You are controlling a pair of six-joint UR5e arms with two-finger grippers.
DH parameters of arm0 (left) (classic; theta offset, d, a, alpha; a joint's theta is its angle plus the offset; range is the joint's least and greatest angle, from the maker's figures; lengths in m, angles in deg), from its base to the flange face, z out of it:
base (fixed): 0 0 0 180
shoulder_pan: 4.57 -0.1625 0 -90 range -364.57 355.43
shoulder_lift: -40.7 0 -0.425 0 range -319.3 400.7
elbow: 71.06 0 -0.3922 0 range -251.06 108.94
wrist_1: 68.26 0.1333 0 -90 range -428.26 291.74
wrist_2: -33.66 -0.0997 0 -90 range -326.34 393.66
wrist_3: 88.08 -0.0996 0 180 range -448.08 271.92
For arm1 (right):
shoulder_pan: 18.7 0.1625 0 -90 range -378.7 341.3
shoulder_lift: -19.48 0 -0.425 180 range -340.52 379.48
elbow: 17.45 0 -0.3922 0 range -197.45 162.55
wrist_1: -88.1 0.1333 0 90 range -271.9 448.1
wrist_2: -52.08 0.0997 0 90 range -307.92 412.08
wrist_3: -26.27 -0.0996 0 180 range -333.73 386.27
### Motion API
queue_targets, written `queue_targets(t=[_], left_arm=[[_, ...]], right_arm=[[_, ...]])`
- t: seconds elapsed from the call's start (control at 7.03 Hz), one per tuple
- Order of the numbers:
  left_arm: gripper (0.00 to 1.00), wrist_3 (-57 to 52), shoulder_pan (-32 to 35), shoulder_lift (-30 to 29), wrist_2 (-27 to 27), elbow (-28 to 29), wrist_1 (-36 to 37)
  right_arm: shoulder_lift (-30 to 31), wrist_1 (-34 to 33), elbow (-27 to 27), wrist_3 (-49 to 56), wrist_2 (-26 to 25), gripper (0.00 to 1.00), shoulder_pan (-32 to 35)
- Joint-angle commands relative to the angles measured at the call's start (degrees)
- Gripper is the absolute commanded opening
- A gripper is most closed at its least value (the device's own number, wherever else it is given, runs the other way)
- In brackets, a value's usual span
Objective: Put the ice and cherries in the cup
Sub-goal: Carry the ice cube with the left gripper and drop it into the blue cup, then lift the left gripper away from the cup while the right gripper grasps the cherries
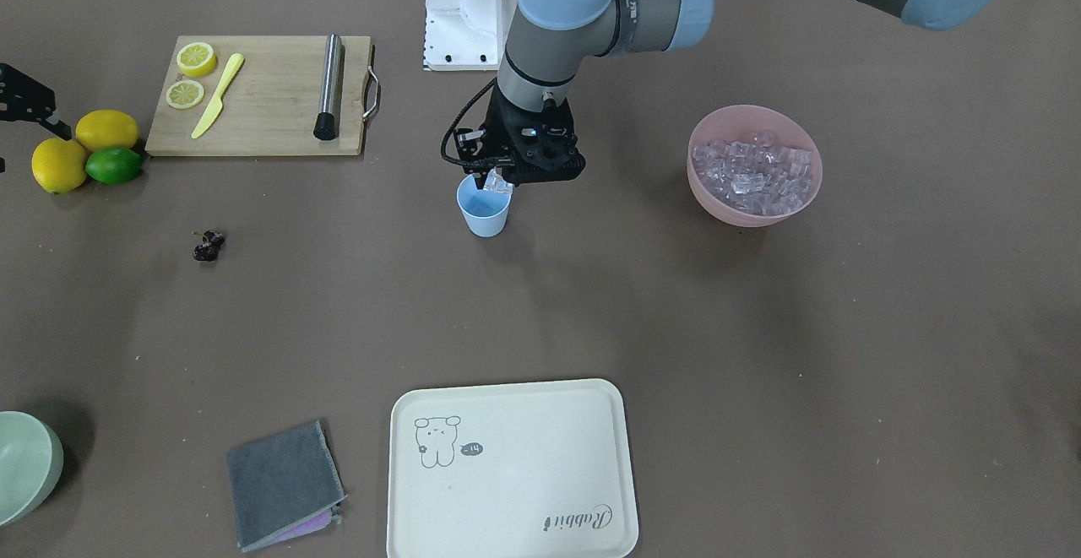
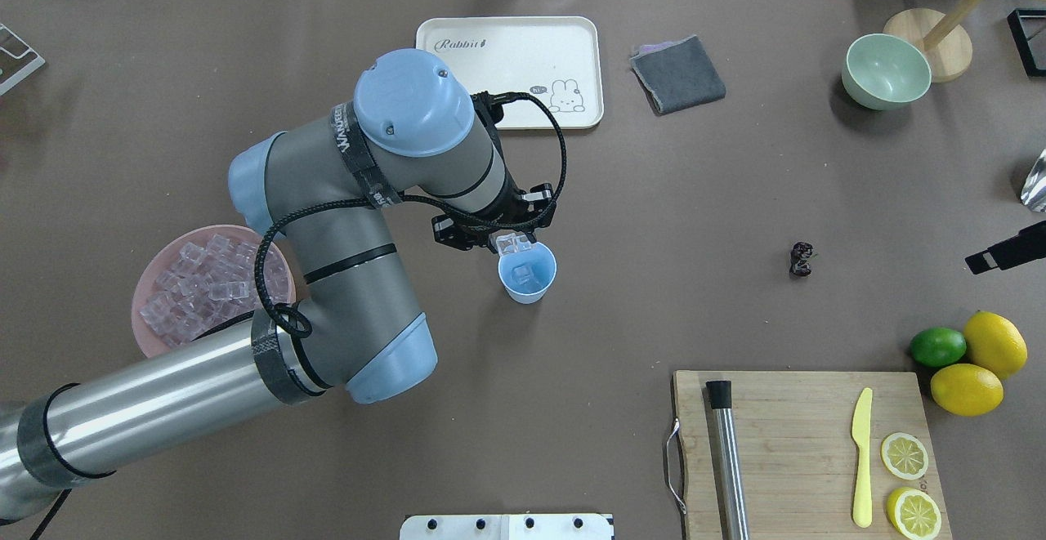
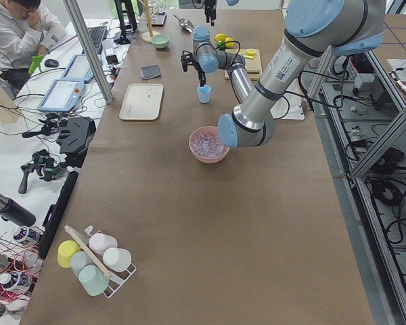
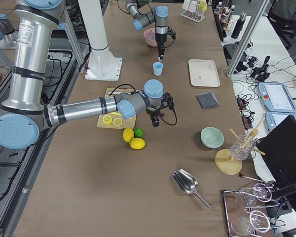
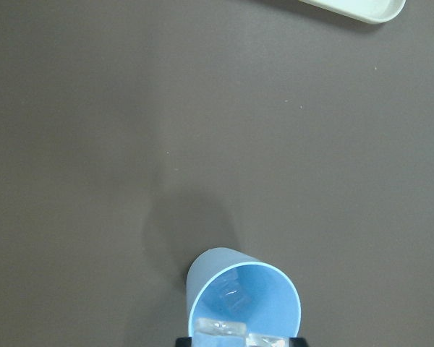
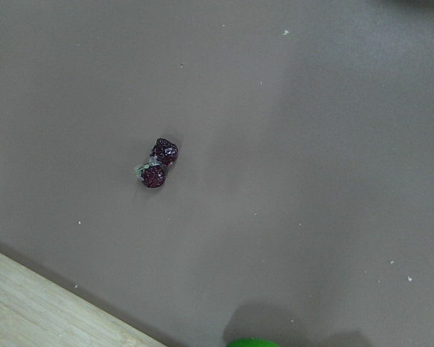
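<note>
The light-blue cup (image 1: 484, 212) (image 2: 529, 285) stands upright mid-table with one ice cube (image 2: 523, 275) (image 5: 235, 298) lying in it. My left gripper (image 1: 497, 180) (image 2: 513, 242) hangs just over the cup's rim, shut on clear ice (image 5: 239, 329). More ice fills the pink bowl (image 1: 743, 208) (image 2: 140, 323). The dark cherries (image 1: 208, 246) (image 2: 802, 259) (image 6: 158, 165) lie loose on the table, well away from the cup. My right gripper (image 2: 1009, 250) (image 1: 29, 106) hovers near the lemons, beyond the cherries. Its fingers are open.
A wooden cutting board (image 2: 801, 442) carries lemon slices, a yellow knife and a metal rod. Two lemons and a lime (image 2: 938, 346) sit beside it. A cream tray (image 2: 490, 66), a grey cloth (image 2: 678, 74) and a green bowl (image 2: 887, 74) line the far side.
</note>
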Motion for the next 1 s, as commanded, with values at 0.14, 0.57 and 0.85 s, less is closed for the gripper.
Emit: queue_targets(t=[0.14,0.57,0.85], left_arm=[[0.95,0.3,-0.7,-0.2,-0.4,1.3,-2.8],[0.97,-2.6,5.0,6.3,3.9,-7.5,-2.1],[0.97,-7.7,8.3,14.8,5.8,-15.2,-2.1]], right_arm=[[-0.4,0.0,0.1,-0.8,0.0,0.98,0.0],[-6.8,-0.1,1.1,-14.8,-4.6,0.97,-7.3],[-11.3,0.0,-2.3,-20.6,-10.3,0.93,-13.9]])
